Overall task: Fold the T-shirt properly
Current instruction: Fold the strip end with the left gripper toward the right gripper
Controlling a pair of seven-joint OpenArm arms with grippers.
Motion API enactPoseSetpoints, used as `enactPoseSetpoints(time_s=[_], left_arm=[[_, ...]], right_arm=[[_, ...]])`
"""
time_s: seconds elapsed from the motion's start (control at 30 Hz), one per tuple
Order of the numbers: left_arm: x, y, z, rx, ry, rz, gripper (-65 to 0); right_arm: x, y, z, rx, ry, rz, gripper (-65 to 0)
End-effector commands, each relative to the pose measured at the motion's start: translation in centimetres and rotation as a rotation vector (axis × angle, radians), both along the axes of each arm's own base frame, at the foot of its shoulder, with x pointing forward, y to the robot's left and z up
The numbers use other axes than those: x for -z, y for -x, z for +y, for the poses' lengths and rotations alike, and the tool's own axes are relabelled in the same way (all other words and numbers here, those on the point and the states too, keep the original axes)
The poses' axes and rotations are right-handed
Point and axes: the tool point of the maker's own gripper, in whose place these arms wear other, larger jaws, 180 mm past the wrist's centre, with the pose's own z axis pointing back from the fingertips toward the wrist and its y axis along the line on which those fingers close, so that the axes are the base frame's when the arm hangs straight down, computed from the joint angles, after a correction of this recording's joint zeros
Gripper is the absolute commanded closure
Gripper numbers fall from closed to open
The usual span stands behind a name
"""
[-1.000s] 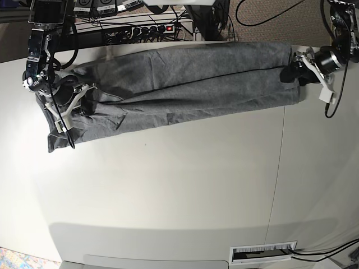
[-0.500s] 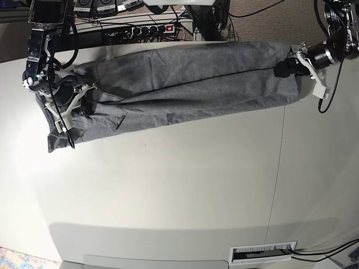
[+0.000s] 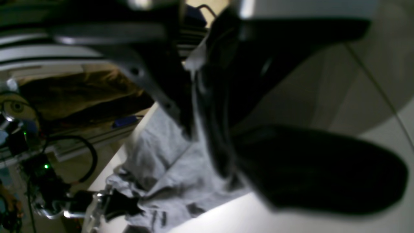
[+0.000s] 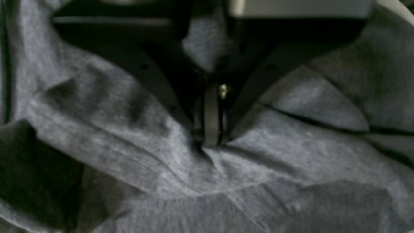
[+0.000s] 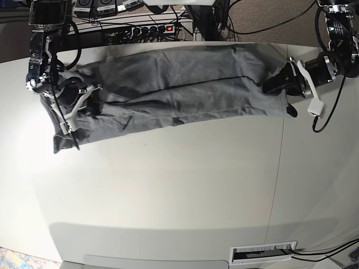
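The heather-grey T-shirt [image 5: 185, 84] lies as a long rumpled band across the back of the white table [image 5: 168, 190]. My left gripper [image 5: 273, 85] is at its right end, shut on the cloth. In the left wrist view its dark fingers [image 3: 155, 81] pinch the grey cloth [image 3: 161, 161], and the gripper [image 3: 203, 142] stands well above the table. My right gripper [image 5: 90, 106] is at the shirt's left end. In the right wrist view it [image 4: 211, 142] is shut on a fold of the cloth [image 4: 291, 161].
A power strip [image 5: 151, 28] with a red light and several cables lie behind the table's back edge. A table seam [image 5: 279, 162] runs front to back on the right. A slotted vent [image 5: 263, 253] sits at the front edge.
My left gripper has moved left and toward the front, bringing the shirt's right end with it; the shirt is shorter and slacker. My right gripper shifted slightly right.
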Motion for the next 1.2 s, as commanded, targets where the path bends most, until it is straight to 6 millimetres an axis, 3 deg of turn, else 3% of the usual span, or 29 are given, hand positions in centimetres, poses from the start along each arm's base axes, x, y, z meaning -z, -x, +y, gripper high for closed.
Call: enactPoseSetpoints(time_s=[0.0,0.13,0.33,0.5,0.63,0.8,1.03,1.07,1.17], left_arm=[[-1.5,-0.4,-0.2,0.008,0.016,-0.051,0.0],[-3.0,-0.4,-2.0,0.022,0.047,-0.11,0.0],[-4.2,-0.4,-4.5,0.003,0.131,-0.149,0.0],[-3.8,0.4,-6.7,0.003,0.205,-0.119,0.0],[-3.9,1.4,-10.4,0.085,0.282,-0.095,0.0],[-2.8,1.2,-14.0,0.102,0.249,-0.107,0.0],[-1.0,0.8,-15.9,0.141,0.108,-0.154,0.0],[-0.9,0.7,-16.0,0.147,0.1,-0.157,-1.3],[-1.0,0.5,-16.0,0.149,0.096,-0.166,-17.2]], right_arm=[[1.3,1.4,0.7,-0.053,0.027,0.069,0.0],[2.1,1.9,2.7,-0.116,0.025,0.091,0.0],[2.1,1.9,2.7,-0.119,0.028,0.094,0.0],[2.0,1.8,2.8,-0.118,0.024,0.086,0.0],[2.0,1.8,2.8,-0.117,0.024,0.084,0.0],[2.0,1.8,2.8,-0.117,0.024,0.084,0.0],[2.0,1.8,2.8,-0.117,0.024,0.084,0.0],[2.0,1.8,2.8,-0.117,0.024,0.084,0.0],[2.0,1.8,2.8,-0.117,0.024,0.084,0.0]])
